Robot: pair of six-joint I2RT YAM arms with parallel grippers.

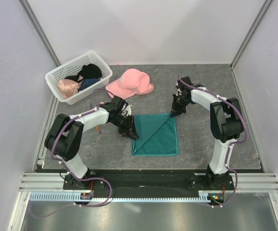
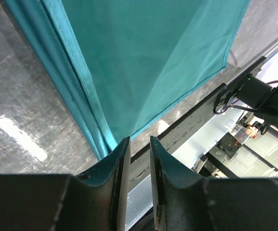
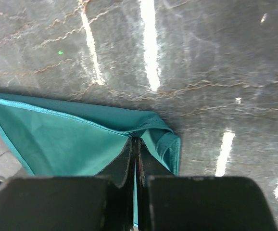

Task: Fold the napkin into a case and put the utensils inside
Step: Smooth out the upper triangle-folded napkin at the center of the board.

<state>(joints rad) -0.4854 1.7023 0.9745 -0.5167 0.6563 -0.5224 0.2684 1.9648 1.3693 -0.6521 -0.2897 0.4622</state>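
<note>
Item: right gripper (image 3: 135, 143), pressed together on far right corner of napkin (image 1: 156, 138).
Also: left gripper (image 2: 136, 140) slightly spread at the folded left edge, nothing between its fingers; napkin lies flat on grey table (image 1: 105, 147), pink cap (image 1: 129, 83) beyond.

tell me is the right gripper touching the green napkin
Touching. The right wrist view shows the right gripper closed on the napkin's folded corner, with cloth pinched in its shut jaws.

Part of napkin (image 2: 148, 57) beyond frame edge.
</note>
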